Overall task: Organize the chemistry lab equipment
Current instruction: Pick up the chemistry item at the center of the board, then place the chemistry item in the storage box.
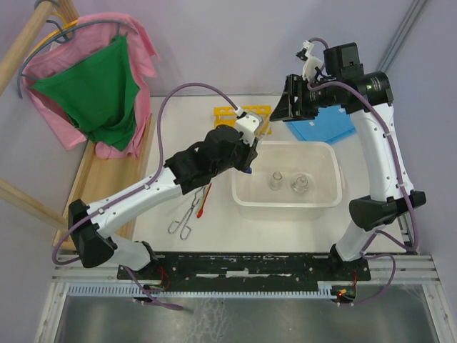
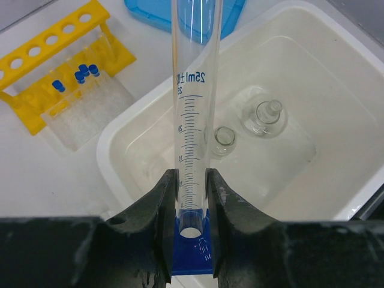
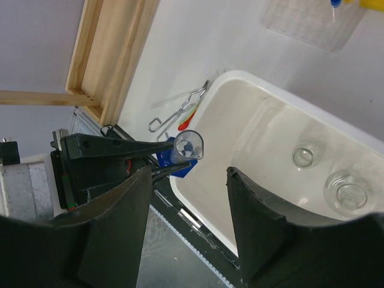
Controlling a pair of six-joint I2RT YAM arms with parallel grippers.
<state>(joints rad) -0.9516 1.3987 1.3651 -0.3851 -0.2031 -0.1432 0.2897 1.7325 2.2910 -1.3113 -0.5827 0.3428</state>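
Note:
My left gripper (image 2: 191,198) is shut on a clear graduated cylinder (image 2: 193,120) just above its blue base (image 2: 192,246); it hangs over the left side of the white tub (image 2: 114,138). Two small glass flasks (image 1: 275,181) (image 1: 300,185) stand inside the tub. Behind the tub lies the yellow rack (image 1: 228,112), with blue-capped tubes (image 2: 84,73) in a clear sleeve against it. Metal tongs (image 1: 187,218) and a thin red rod (image 1: 205,202) lie left of the tub. My right gripper (image 1: 285,103) is open and empty, high over the back of the table.
A flat blue lid (image 1: 325,128) lies behind the tub at the right. A wooden frame (image 1: 107,179) runs along the table's left edge, with pink and green cloths (image 1: 93,93) hanging on it. The arm bases sit on a black rail (image 1: 250,264) at the near edge.

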